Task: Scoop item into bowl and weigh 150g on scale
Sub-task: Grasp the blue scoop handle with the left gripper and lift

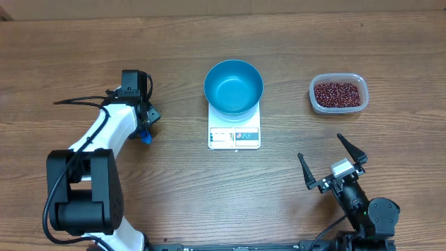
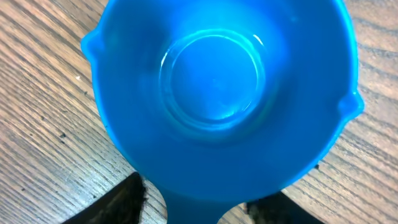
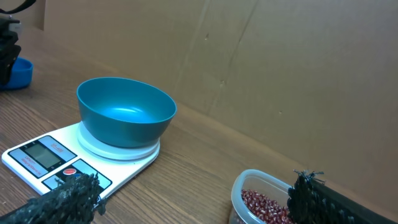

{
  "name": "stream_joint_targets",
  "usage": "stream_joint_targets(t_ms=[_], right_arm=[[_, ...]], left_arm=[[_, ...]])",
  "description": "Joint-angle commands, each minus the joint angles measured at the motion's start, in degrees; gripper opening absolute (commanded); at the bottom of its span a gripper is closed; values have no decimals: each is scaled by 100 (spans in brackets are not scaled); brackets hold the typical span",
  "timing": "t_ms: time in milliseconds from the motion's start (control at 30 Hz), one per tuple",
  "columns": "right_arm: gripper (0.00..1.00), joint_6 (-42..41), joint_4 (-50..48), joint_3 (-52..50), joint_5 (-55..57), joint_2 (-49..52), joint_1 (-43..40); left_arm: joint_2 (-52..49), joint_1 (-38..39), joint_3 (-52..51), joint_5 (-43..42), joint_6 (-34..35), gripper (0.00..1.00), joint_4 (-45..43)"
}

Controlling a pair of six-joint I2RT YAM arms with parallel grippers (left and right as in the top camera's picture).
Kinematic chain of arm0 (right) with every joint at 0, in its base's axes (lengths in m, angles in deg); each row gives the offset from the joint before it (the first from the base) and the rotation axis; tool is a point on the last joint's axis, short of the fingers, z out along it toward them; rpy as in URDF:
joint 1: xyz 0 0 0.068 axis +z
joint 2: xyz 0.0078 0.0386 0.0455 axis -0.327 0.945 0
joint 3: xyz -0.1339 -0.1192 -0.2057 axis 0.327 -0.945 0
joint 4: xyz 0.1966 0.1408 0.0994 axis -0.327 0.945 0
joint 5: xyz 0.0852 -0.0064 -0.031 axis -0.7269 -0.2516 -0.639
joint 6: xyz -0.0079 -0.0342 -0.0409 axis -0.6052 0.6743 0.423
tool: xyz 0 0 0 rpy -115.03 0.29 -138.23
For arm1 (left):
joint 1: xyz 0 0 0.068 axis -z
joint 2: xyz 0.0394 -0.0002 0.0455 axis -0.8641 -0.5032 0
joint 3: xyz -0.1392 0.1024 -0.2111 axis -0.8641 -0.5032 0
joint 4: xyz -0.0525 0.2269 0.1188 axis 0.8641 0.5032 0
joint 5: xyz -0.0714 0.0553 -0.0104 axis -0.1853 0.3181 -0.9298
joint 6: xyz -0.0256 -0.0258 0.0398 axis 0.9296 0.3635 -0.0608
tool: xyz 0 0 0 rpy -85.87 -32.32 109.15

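Picking up the scoop (image 2: pixel 217 93) at the scale's (image 1: pixel 234 137) nine o'clock: left pincer (image 2: pixel 198 199) half-open astride its handle (image 2: pixel 189 214), not yet gripping, right pincer (image 1: pixel 320 147) wide and empty; next, clamp.

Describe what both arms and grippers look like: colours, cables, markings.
Left arm: white links, bulky black joints, black cables looping off its side. Right arm: all black, with a small pale block behind the right gripper. Its fingers are thin, black and rough-textured. Left gripper is black. No markings legible.

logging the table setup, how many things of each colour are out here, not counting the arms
blue: 2 (bowl, scoop)
white: 1 (scale)
clear: 1 (tub of red-brown beans)
total: 4
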Motion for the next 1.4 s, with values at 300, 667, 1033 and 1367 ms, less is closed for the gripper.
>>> stream_joint_targets(t_ms=[300, 667, 1033, 1367], right_arm=[[100, -46, -17, -61, 57, -46, -17], [100, -46, -17, -61, 57, -46, -17], [100, -44, -17, -61, 57, -46, -17], [100, -44, -17, -61, 57, -46, -17]], left_arm=[[-109, 11, 160, -4, 76, 34, -11], [-109, 13, 901, 22, 72, 23, 573], [-109, 13, 1097, 24, 74, 19, 839], [-109, 13, 1093, 24, 76, 9, 946]])
